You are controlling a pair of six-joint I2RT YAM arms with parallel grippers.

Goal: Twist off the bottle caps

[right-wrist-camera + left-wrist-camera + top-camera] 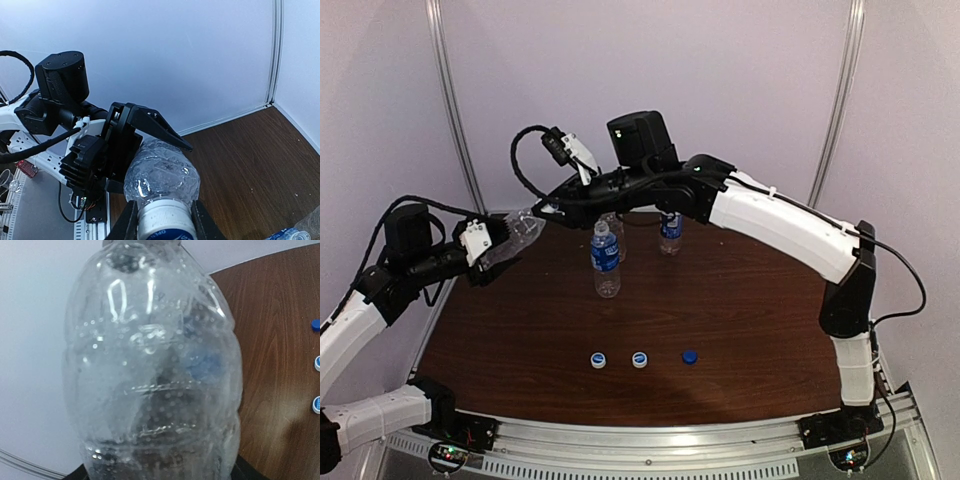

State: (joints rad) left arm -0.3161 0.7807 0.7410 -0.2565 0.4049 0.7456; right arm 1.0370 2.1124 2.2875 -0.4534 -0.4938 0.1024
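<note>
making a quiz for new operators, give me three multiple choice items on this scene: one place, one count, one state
1. Where do the loose caps lie?
A) at the far edge
B) in a row near the front of the table
C) stacked together

2. How many of them are dark blue?
A) three
B) two
C) one

3. The right gripper is:
A) shut on the white cap of the held bottle
B) open above the wood
C) gripping a loose cap

Key: 1 B, they lie in a line near the front; 2 C, only the dark blue cap; 3 A, fingers flank it.
</note>
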